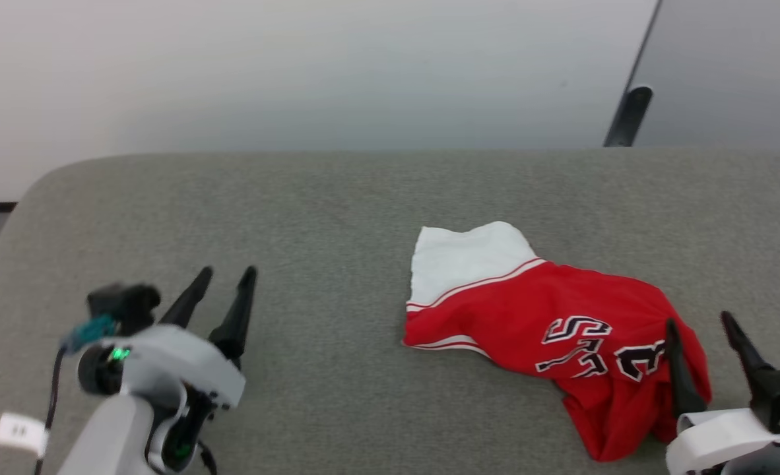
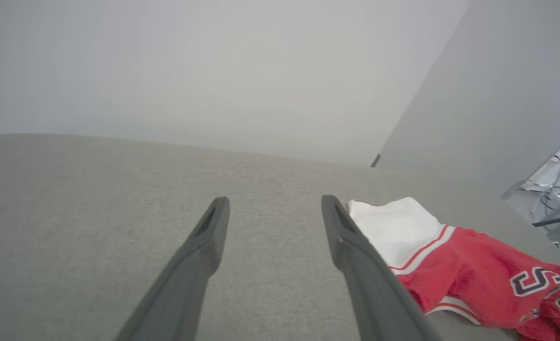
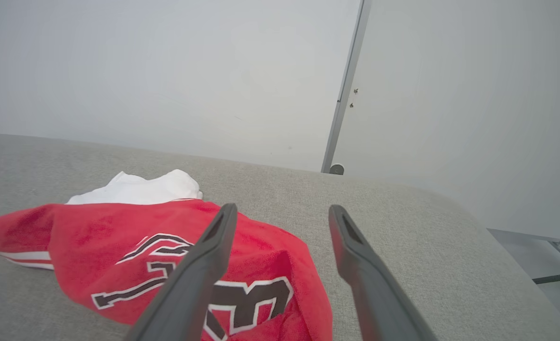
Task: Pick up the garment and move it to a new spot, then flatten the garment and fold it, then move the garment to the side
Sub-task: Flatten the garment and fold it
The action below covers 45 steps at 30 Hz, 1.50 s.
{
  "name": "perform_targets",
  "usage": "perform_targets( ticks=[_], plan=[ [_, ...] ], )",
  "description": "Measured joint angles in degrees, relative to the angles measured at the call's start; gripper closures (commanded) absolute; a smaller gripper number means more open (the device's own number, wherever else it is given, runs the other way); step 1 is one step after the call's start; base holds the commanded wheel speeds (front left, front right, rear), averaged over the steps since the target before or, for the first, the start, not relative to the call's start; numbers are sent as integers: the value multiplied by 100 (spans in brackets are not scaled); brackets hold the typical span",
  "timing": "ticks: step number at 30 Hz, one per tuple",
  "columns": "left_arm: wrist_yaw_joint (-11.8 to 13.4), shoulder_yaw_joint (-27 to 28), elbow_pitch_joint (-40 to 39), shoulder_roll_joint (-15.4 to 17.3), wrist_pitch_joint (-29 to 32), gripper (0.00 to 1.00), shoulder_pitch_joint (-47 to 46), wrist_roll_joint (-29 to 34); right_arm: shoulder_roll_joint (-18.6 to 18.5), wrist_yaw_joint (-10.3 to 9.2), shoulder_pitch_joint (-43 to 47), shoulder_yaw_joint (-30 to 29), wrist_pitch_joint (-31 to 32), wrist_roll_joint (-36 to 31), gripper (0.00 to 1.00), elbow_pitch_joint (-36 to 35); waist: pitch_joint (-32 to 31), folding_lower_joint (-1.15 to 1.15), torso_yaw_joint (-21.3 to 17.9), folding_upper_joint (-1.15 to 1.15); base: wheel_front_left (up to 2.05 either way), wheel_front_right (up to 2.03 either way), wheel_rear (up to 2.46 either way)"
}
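The red garment (image 1: pixel 561 336) lies crumpled on the grey padded table (image 1: pixel 337 211), right of centre, one white end with red-and-white stripes pointing to the far left and black-and-white lettering on top. It also appears as the garment (image 2: pixel 455 260) and the garment (image 3: pixel 119 237) in the wrist views. My right gripper (image 1: pixel 699 322) is open at the lower right, its left finger over the garment's right edge, nothing between the fingers. My left gripper (image 1: pixel 227 274) stands open at the lower left, well apart from the cloth. In the wrist views, the left gripper (image 2: pixel 274 204) and right gripper (image 3: pixel 282 213) hold nothing.
A pale wall rises behind the table. A dark post (image 1: pixel 627 115) stands at the back right by a wall seam. Metal framing and cables (image 2: pixel 552 189) show off the table's right side. The table's left end curves off at the rounded corner (image 1: pixel 47 178).
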Motion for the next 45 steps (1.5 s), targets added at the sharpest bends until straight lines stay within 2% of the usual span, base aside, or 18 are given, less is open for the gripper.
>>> perform_targets(
  ticks=[6, 10, 17, 21, 26, 29, 33, 41, 45],
  plan=[
    [0, -468, -178, 203, 1291, 0, -620, -519, 70, -1, -33, 149, -108, -38, 0, 183, 49, 0, -320, 0, 0, 0, 0],
    [16, -691, -55, 158, 2327, 0, -1141, -809, 104, -1, -162, 197, -137, -38, 0, 253, 113, 0, -515, 0, 0, 0, 0],
    [285, -906, 503, 178, 3945, 0, -2037, -1109, 179, 0, -381, 403, -192, 26, 0, 387, 330, 0, -870, 0, 0, 0, 0],
    [344, -1069, 839, 227, 4606, 0, -2530, -1109, 205, -1, -500, 463, -249, 78, 0, 497, 507, 0, -1096, 0, 0, 0, 0],
    [536, -1135, 1359, 232, 5122, 0, -2927, -1112, 222, -1, -647, 499, -347, 182, 0, 603, 768, 0, -1365, 0, 0, 0, 0],
    [526, -1210, 1585, 231, 5287, 0, -3112, -1105, 224, 0, -703, 526, -397, 230, 0, 671, 936, 0, -1515, 0, 0, 0, 0],
    [541, -1263, 1947, 266, 5464, 0, -3321, -1062, 229, 0, -828, 598, -460, 343, 0, 723, 1151, 0, -1707, 0, 0, 0, 0],
    [746, -1296, 2485, 169, 5676, 0, -3645, -1061, 230, -1, -938, 608, -536, 467, 0, 824, 1531, 0, -1975, 0, 0, 0, 0],
    [735, -1405, 2685, 169, 5735, 0, -3774, -982, 230, -1, -982, 613, -564, 569, 0, 891, 1625, 0, -2062, 0, 0, 0, 0]
  ],
)
